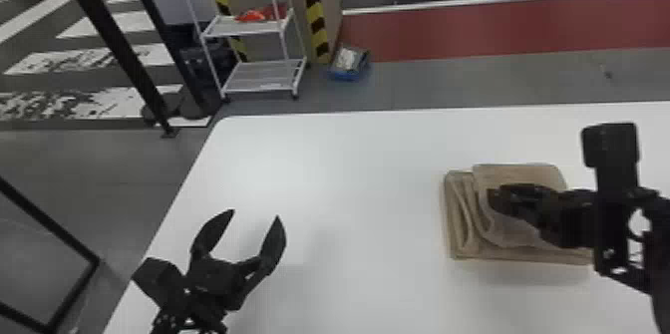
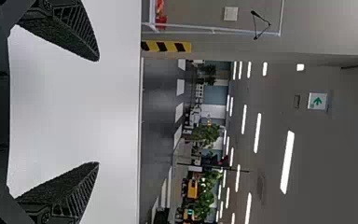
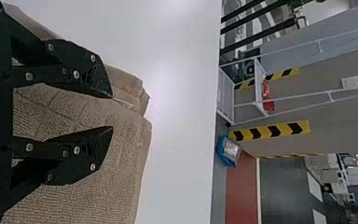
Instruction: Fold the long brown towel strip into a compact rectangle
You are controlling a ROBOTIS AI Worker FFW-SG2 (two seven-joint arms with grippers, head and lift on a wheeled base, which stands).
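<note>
The brown towel lies folded in layers on the right part of the white table, its left side showing several stacked, curled folds. Over its middle is my right gripper. In the right wrist view the right gripper has its two fingers parted by a modest gap, with the towel spread beneath and around them and nothing visibly pinched. My left gripper stands wide open above the table's left part, away from the towel; in the left wrist view the left gripper has only bare table between its fingers.
The white table has its far edge beyond the towel and its left edge beside my left arm. Past it on the floor stand a white wire shelf, a blue bin and black posts.
</note>
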